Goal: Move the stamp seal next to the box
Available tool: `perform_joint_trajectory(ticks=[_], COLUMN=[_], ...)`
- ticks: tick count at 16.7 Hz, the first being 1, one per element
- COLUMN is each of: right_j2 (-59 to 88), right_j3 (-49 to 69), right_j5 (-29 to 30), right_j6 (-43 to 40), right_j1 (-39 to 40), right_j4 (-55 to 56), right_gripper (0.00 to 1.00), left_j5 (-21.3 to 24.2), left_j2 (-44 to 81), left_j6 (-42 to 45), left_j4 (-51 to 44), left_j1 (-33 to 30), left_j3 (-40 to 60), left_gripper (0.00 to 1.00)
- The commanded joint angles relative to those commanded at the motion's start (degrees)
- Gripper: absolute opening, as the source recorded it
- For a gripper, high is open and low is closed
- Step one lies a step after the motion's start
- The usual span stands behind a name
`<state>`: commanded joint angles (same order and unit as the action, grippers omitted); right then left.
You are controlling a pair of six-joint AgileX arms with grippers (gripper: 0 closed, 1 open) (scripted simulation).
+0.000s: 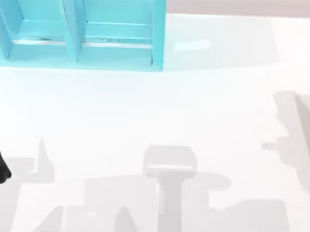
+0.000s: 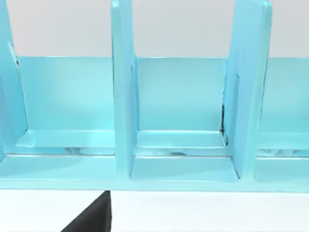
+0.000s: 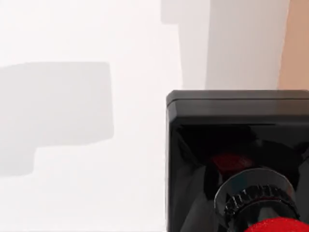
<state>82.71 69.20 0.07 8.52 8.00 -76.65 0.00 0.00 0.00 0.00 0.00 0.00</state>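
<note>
One stamp seal, one turquoise box with several compartments, one white table.

We see a very bright scene: the white desk is nearly washed out from above. Soft grey shadows of our arms fall along the near edge and the right side, with blurred outlines. A faint pale glare patch lies right of the blue shelf, whose inner ledges catch thin highlights. In the right wrist view, the stamp is glossy, its black base mirroring red, and a blocky shadow lies beside it.
</note>
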Motion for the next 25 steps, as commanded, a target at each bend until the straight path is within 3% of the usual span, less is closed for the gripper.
perform_joint_trajectory(ticks=[4,8,21,25], right_j2=[0.0,0.1,0.1,0.1], right_j3=[-7.7,-8.3,-8.3,-8.3], right_j5=[-0.1,-0.1,-0.1,-0.1], right_j6=[0.0,0.1,0.1,0.1], right_j1=[0.1,0.1,0.1,0.1], right_j4=[7.7,8.2,8.2,8.2], right_gripper=[0.00,0.00,0.98,1.00], left_j5=[0.0,0.0,0.0,0.0], left_j2=[0.0,0.0,0.0,0.0], left_j6=[0.0,0.0,0.0,0.0], left_j4=[0.0,0.0,0.0,0.0], left_j1=[0.0,0.0,0.0,0.0], left_j3=[0.0,0.0,0.0,0.0], left_gripper=[1.00,1.00,1.00,1.00])
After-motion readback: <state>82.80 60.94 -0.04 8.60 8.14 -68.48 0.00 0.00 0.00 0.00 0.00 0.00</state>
